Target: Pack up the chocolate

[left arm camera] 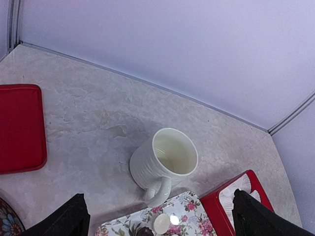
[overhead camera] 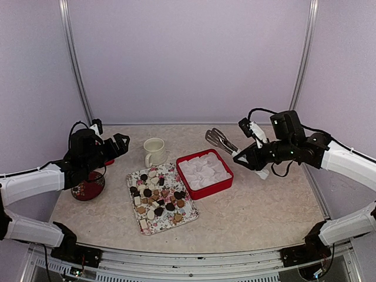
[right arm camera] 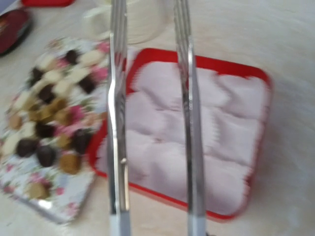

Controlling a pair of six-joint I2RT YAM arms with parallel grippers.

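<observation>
Right gripper (overhead camera: pixel 237 157), clamped on metal tongs (overhead camera: pixel 218 140) by the red box (overhead camera: pixel 212 188) mid-table, seems about to fetch a first piece, needing a swing left to the chocolate (overhead camera: pixel 155 197) on the floral tray (overhead camera: pixel 187 212) near the table's front edge; left gripper (overhead camera: pixel 122 143) hangs spread wide.

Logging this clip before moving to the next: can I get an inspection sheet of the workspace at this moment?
Surface: beige mottled table, no spills seen.
Job's things: chocolates heaped on a floral tray; red box lined with white paper liners, no chocolate seen in it.
Clutter: cream mug, empty; dark red dish partly under the left arm; flat red lid.
End effectors: left end effector open, empty; right end effector gripping metal tongs, tips apart.
Cables: black cables looped on both arms.
Surroundings: pale walls, metal frame posts.
</observation>
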